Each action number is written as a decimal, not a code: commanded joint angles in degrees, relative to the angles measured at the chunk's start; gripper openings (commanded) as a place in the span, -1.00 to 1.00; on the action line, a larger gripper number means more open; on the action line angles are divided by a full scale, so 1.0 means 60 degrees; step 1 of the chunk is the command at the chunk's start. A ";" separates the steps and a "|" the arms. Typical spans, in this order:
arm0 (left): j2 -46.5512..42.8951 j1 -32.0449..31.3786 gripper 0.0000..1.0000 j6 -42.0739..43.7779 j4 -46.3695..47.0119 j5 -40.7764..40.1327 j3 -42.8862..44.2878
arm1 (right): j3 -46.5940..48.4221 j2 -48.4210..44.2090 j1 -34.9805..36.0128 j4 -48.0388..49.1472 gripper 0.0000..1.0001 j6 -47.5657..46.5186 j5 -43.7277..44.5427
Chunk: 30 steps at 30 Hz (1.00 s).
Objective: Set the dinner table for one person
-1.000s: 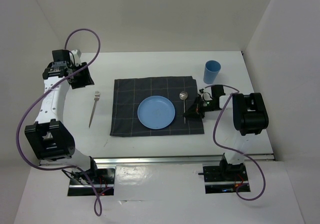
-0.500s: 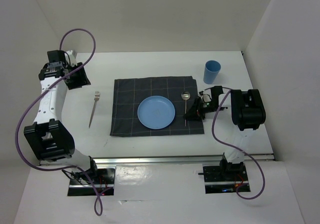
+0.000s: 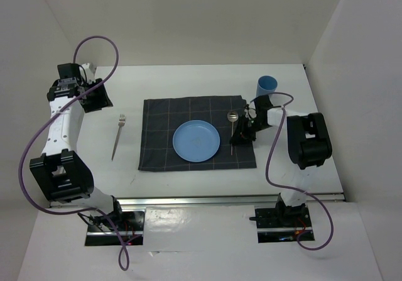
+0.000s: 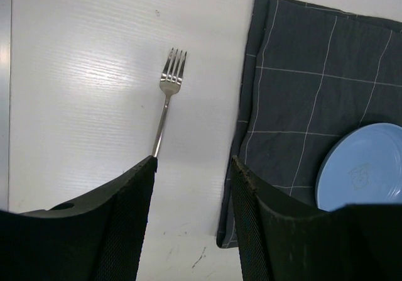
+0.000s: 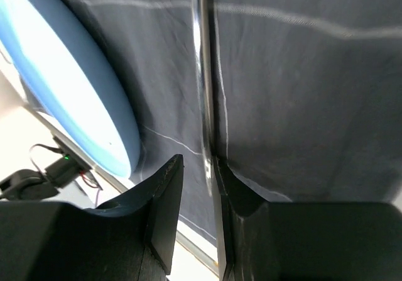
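Note:
The white dinner table (image 3: 188,83) carries a dark grey checked cloth (image 3: 163,149) with a round blue plate (image 3: 196,140) in its middle. A metal spoon (image 3: 233,125) lies on the cloth right of the plate. My right gripper (image 3: 241,135) is low over the spoon's handle, jaws slightly open. In the right wrist view the handle (image 5: 202,73) runs between the jaws (image 5: 198,160) against the right finger. A fork (image 3: 118,136) lies on the table left of the cloth. My left gripper (image 3: 96,97) is open and empty beyond the fork; its wrist view shows the fork (image 4: 168,99).
A blue cup (image 3: 266,89) stands upright on the table off the cloth's far right corner, close behind my right arm. Metal rails (image 3: 232,199) run along the near edge. White walls enclose the table on three sides.
My right gripper has shifted a little toward the far side along the spoon, and the arm's elbow has swung. The left gripper has drawn slightly left. Fork and plate have not moved.

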 commanded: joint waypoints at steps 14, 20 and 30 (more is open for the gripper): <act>0.2656 -0.1529 0.39 0.3769 -0.0427 -0.2388 -0.0803 | 0.0872 -0.1199 0.0092 -0.1614 -0.26 -0.0175 0.1863; 0.3831 -0.1529 0.41 0.3373 0.0217 -0.3485 -0.0673 | 0.1107 -0.1507 0.0180 -0.1819 -0.08 -0.0087 0.1995; 0.5106 -0.1529 -0.47 0.3183 -0.0061 -0.2813 -0.0744 | 0.1107 -0.1991 0.0180 -0.1907 -0.05 -0.0087 0.2288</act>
